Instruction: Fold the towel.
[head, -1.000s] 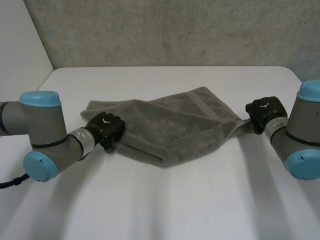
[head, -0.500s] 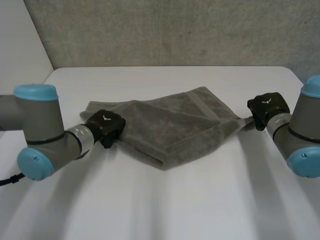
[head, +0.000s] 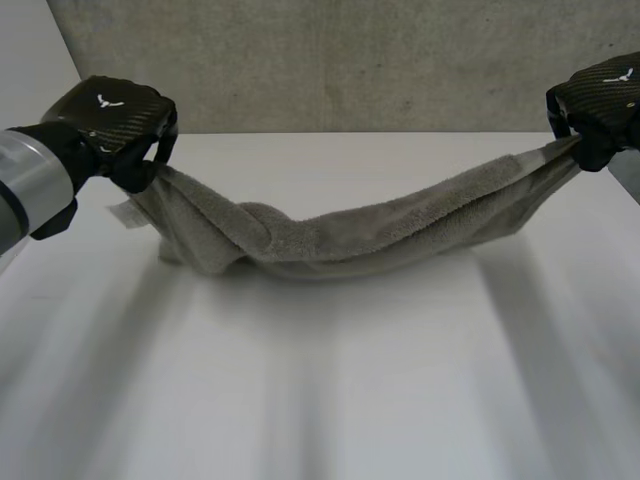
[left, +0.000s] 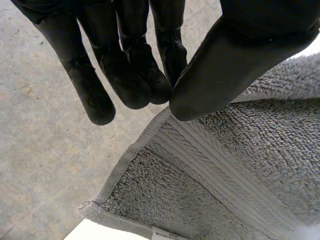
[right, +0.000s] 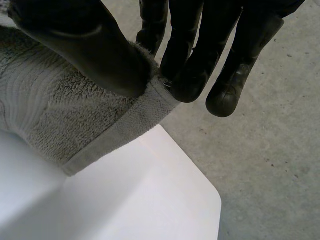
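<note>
Whereas it lay rumpled on the table earlier, the towel (head: 350, 235) now sags between left hand (head: 110, 118) and right hand (head: 600, 97), both pinching it.

White table (head: 350, 380), rounded corner; grey concrete wall (head: 350, 60) behind; speckled concrete floor (right: 270, 165).

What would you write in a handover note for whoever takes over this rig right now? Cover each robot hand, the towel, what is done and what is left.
Left robot hand: shut on the towel, pinching its hemmed edge near a corner between thumb and fingers.
Right robot hand: shut on the towel's opposite end, also at the hem.
Towel: strung between the raised hands, bunched, with its middle sagging toward the table; whether it touches is unclear.
Done: both ends gripped and held up.
Left: probably bring the ends together and lay the towel down folded.
</note>
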